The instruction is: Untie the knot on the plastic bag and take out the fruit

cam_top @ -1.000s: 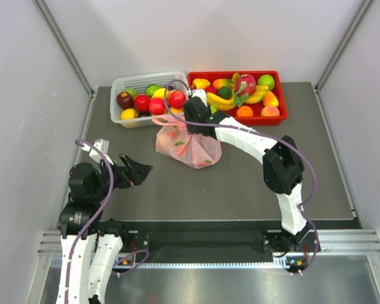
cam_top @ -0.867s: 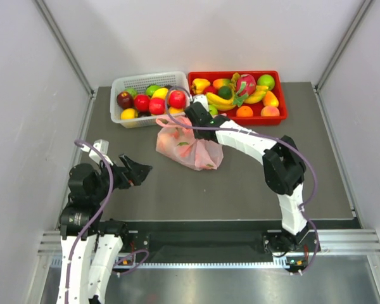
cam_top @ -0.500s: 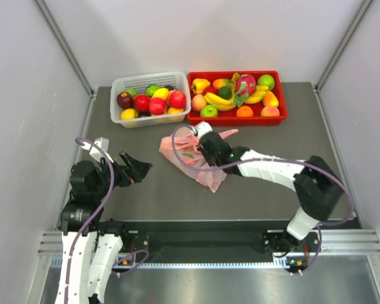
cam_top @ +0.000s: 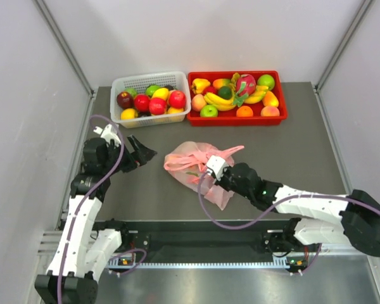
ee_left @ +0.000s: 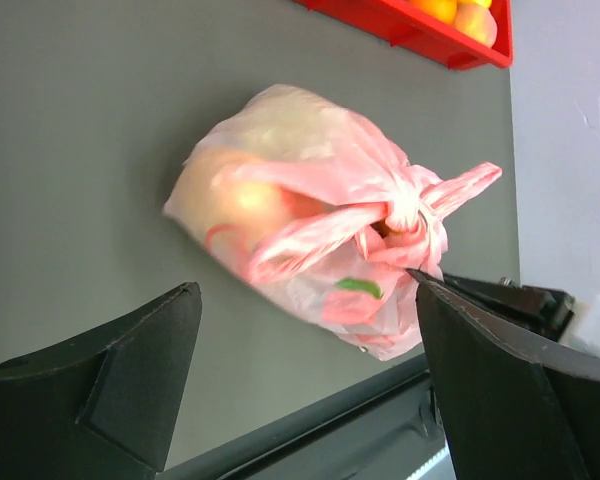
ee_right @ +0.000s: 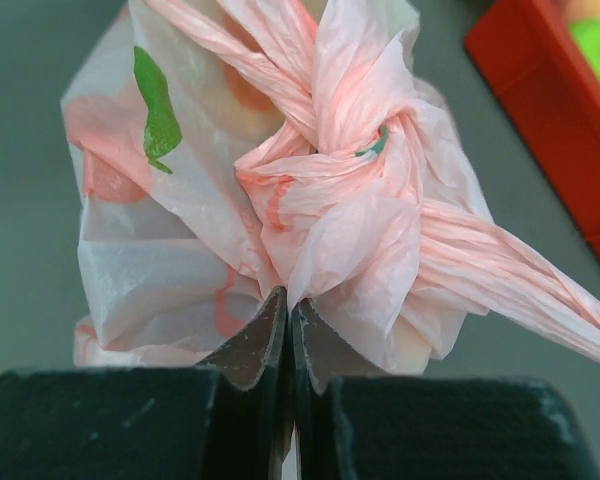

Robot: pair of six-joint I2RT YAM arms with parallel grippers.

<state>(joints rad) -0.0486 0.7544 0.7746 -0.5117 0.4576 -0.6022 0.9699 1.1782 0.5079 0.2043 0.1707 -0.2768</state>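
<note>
Pinching a fold of pink film, the right tool (ee_right: pixel 288 300) is clenched on the plastic bag (ee_right: pixel 160 230), its jaws pressed together just on the near side of the knot (ee_right: pixel 352 150). Seen from above, that tool comes in from the near right, low over the worktop (cam_top: pixel 291 158), and the knot faces it on the bag's right end. The loose ends (cam_top: pixel 233 150) trail on toward the far right, so the knot's long axis runs roughly near-left to far-right, across the line of the right arm. Fruit (ee_left: pixel 242 198) shows as a round orange shape through the film; none is out yet. Left of the bag, near but apart, the left tool (cam_top: pixel 140 155) is released, jaws spread wide and aimed at the bag's body. The right arm is plainly the nearer one to the knot. I judge the left must steady the bag before any pull will loosen it. A second ago the bag lay far back against the white basket (cam_top: pixel 117 85) and red tray (cam_top: pixel 240 120) with the right arm stretched out. Now it has been drawn to mid-worktop, and the left arm has shifted a little and come lower.
</note>
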